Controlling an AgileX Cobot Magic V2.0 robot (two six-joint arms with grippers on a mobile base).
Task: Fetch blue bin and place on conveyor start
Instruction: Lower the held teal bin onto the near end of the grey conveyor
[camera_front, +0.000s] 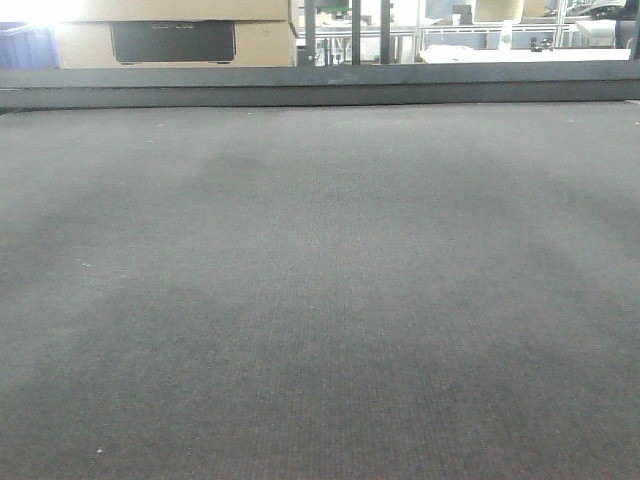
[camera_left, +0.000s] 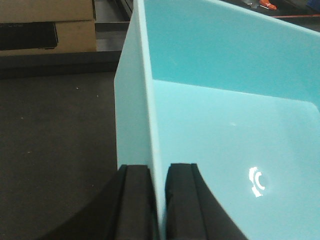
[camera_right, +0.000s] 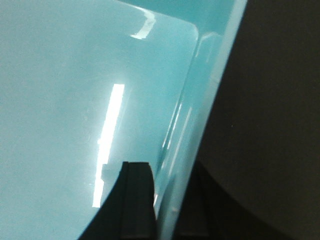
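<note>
The light cyan blue bin (camera_left: 225, 115) fills the left wrist view, empty inside. My left gripper (camera_left: 157, 172) is shut on its left wall, one finger (camera_left: 135, 200) outside and one inside. In the right wrist view the bin (camera_right: 75, 100) shows again, and my right gripper (camera_right: 167, 172) is shut on its right wall, one finger (camera_right: 137, 200) inside and the other outside. The dark textured conveyor belt (camera_front: 320, 300) fills the front view and lies beside the bin in both wrist views (camera_left: 50, 150). The bin and both grippers are out of the front view. I cannot tell if the bin touches the belt.
A dark rail (camera_front: 320, 85) runs along the belt's far edge. Behind it stand cardboard boxes (camera_front: 180, 40) at the left and metal shelving (camera_front: 450, 30) at the right. The boxes also show in the left wrist view (camera_left: 47, 25).
</note>
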